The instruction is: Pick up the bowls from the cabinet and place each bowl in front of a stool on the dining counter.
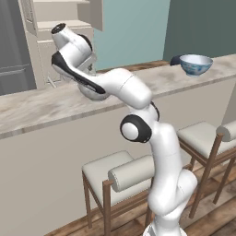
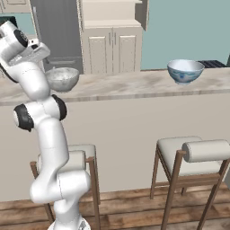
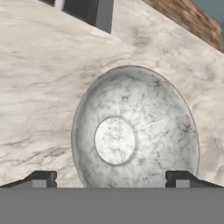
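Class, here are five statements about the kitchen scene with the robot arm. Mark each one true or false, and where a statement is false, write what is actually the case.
1. Both bowls stand on the dining counter. True.
2. The grey speckled bowl lies upside down. False: it stands upright, its inside open to the hand view.
3. The gripper is shut on the grey bowl's rim. False: its fingertips stand wide apart, holding nothing.
4. The blue-patterned bowl stands above the stool on the right of the right base view. True.
5. The two bowls touch each other. False: they stand far apart along the counter.
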